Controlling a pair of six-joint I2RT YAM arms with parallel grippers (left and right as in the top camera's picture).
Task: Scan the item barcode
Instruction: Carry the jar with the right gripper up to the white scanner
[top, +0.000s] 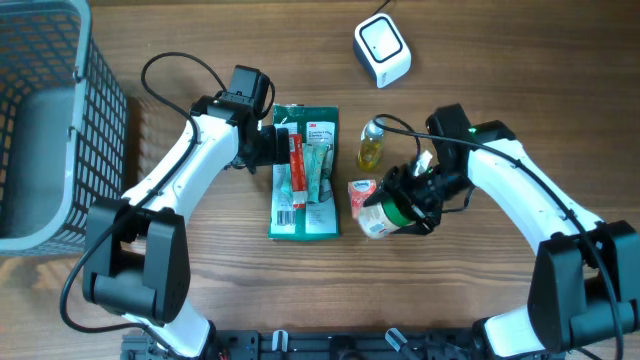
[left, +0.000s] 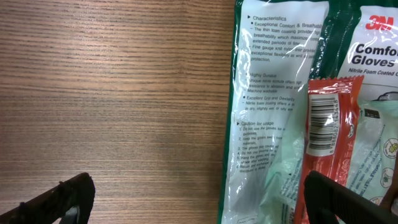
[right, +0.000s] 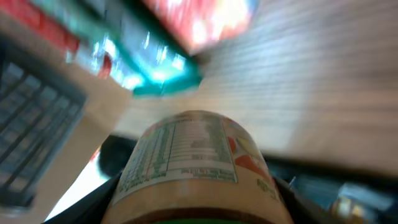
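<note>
My right gripper (top: 403, 203) is shut on a jar (top: 378, 221) with a green lid and a pale nutrition label, held tilted just above the table. In the blurred right wrist view the jar (right: 196, 162) fills the span between the dark fingers (right: 93, 202) of the gripper (right: 199, 202). A white barcode scanner (top: 382, 50) stands at the back, well away from the jar. My left gripper (top: 268, 146) hovers open at the left edge of a green glove pack (top: 318, 175). In the left wrist view the open gripper (left: 202, 202) straddles the pack's edge (left: 267, 124).
A red packet (left: 329, 130) with a barcode lies on the glove pack. A small yellow bottle (top: 371, 146) and a red-and-white pouch (top: 360, 190) sit beside the jar. A grey wire basket (top: 50, 120) occupies the left side of the table.
</note>
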